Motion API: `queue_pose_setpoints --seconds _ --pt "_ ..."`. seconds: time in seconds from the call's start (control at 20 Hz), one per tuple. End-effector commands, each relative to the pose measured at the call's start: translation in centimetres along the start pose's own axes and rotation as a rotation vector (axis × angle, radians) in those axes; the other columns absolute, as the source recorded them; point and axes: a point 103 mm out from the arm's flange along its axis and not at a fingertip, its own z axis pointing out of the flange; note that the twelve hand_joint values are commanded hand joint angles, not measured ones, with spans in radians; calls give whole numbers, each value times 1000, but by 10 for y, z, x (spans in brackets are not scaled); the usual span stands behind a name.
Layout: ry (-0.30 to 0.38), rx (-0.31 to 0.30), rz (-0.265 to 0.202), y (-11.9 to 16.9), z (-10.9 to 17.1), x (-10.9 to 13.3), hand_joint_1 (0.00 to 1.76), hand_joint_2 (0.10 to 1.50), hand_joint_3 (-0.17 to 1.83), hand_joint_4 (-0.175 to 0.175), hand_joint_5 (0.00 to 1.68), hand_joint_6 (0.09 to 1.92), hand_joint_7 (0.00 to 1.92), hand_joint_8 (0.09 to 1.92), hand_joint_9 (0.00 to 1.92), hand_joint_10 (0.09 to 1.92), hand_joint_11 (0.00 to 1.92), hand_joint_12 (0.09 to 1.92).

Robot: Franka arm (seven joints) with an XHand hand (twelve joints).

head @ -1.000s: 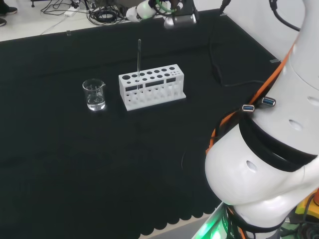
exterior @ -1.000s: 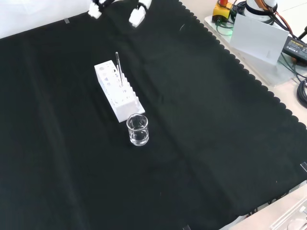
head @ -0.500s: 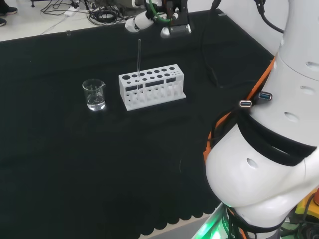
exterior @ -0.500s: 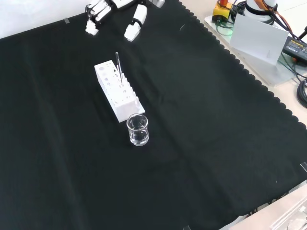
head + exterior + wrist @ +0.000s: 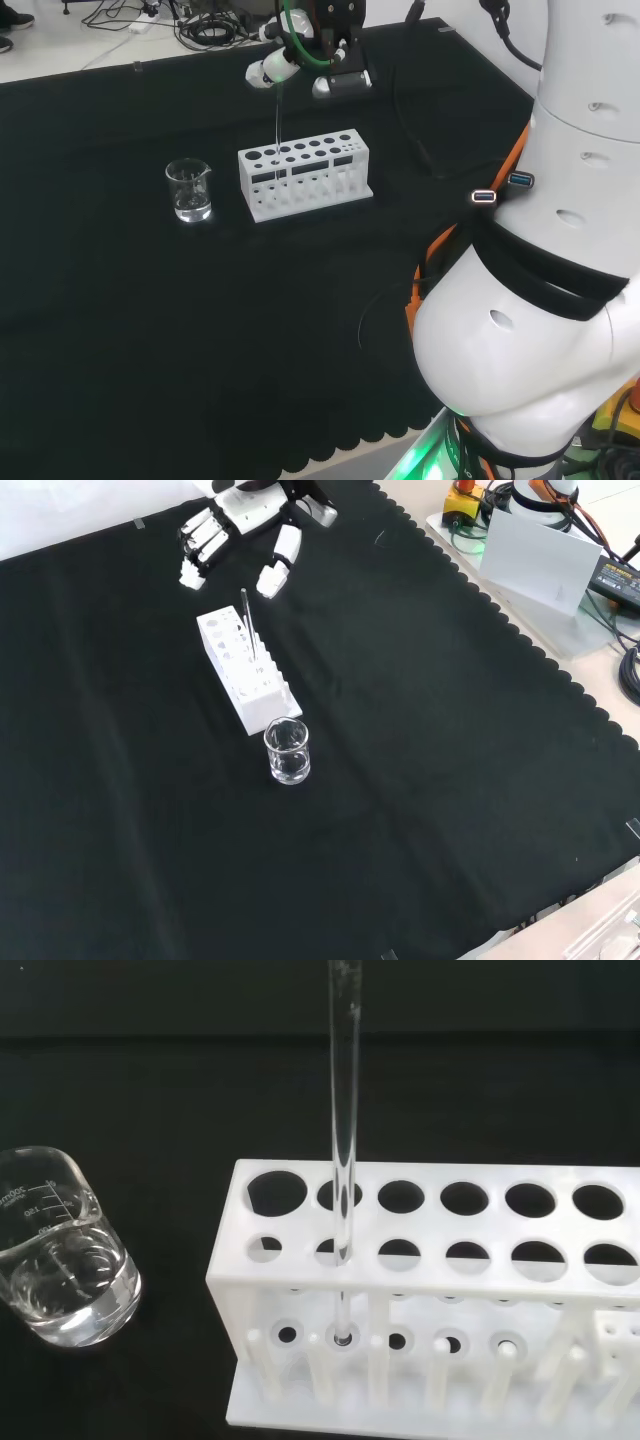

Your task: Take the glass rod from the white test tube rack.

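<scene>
- The glass rod (image 5: 246, 623) stands upright in the white test tube rack (image 5: 245, 669); in the wrist view it passes through a hole in the front row, second from the rack end nearest the beaker, and its lower end sits in the base below.
- The robot hand (image 5: 236, 525) hangs above the counter (image 5: 420, 780), released, its fingers straight and spread and holding nothing; in the front view its fingertips (image 5: 270, 583) point down toward the rack's far end, near the rod's top but apart from it.
- In the head view the robot hand (image 5: 300, 62) is behind the rack (image 5: 305, 173), just above the tip of the rod (image 5: 277, 130).
- A clear beaker (image 5: 287, 750) with a little clear liquid stands just beside the rack's near end in the front view; it is to the left of the rack in the head view.
</scene>
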Motion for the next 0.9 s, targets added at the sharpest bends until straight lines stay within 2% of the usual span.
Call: queue_pose_setpoints --seconds 0.05,0.55,0.9 --pt "-10 16 2 -2 8 3 450 973 283 -40 303 87 89 772 220 808 45 1419" --pt "-14 36 19 -8 15 -1 474 976 296 -45 379 87 106 775 257 807 57 1412" --pt "-22 46 15 -5 19 -5 532 981 321 -52 508 129 167 760 362 757 79 1391"
